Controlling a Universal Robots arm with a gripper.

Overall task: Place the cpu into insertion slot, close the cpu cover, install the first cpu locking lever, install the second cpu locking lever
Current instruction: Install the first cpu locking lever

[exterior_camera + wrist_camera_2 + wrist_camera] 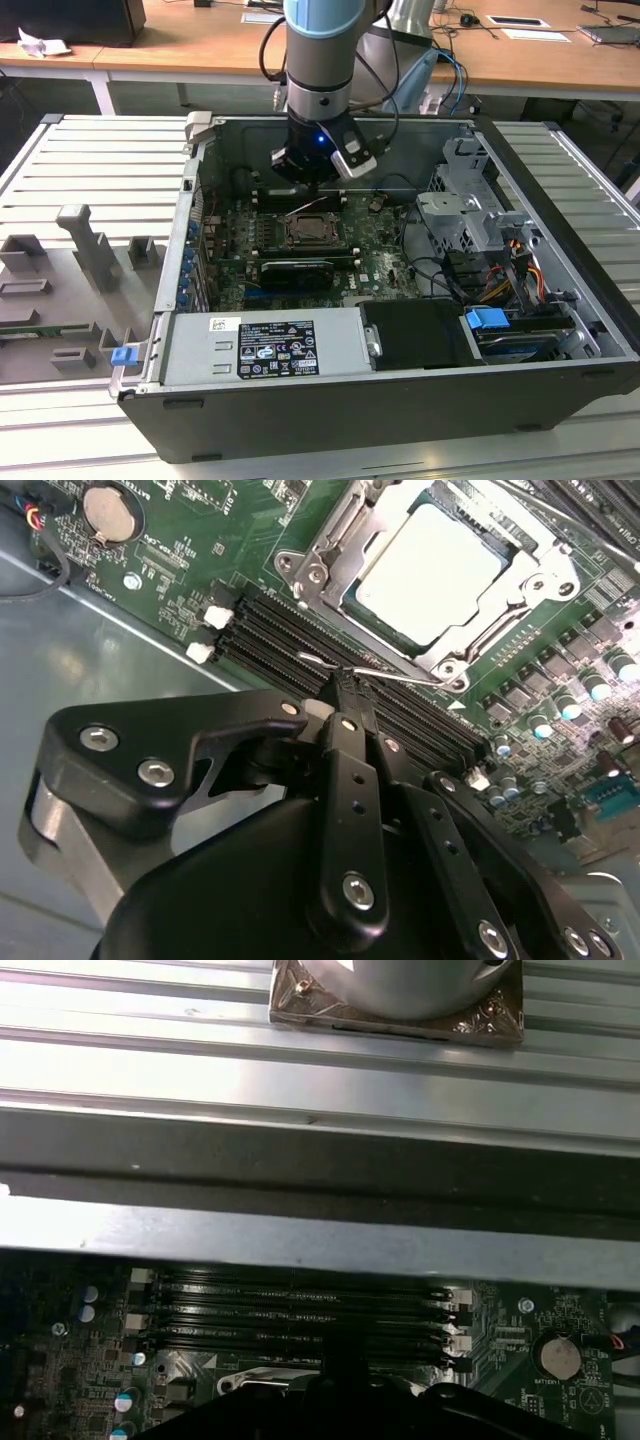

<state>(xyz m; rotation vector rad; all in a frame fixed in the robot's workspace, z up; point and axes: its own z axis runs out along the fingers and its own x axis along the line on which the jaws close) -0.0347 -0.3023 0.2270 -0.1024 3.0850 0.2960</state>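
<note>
The cpu (430,570), pale and silvery, lies flat in the insertion slot (312,232) on the green board. The cpu cover (325,555), a silvery frame, lies down around it. A thin wire locking lever (400,676) runs along the socket's edge beside the memory slots. My gripper (345,685) is shut, and its black tip rests against that lever. In the exterior view the gripper (312,185) hangs inside the open computer case, just behind the socket. The gripper's dark body (340,1405) also shows in the first wrist view.
Black memory slots (270,630) lie between gripper and socket, with a coin battery (110,510) beyond them. A graphics card (295,272), power supply (265,345), drive cage (470,210) and cables (500,270) crowd the case. Its metal walls (195,200) surround the board.
</note>
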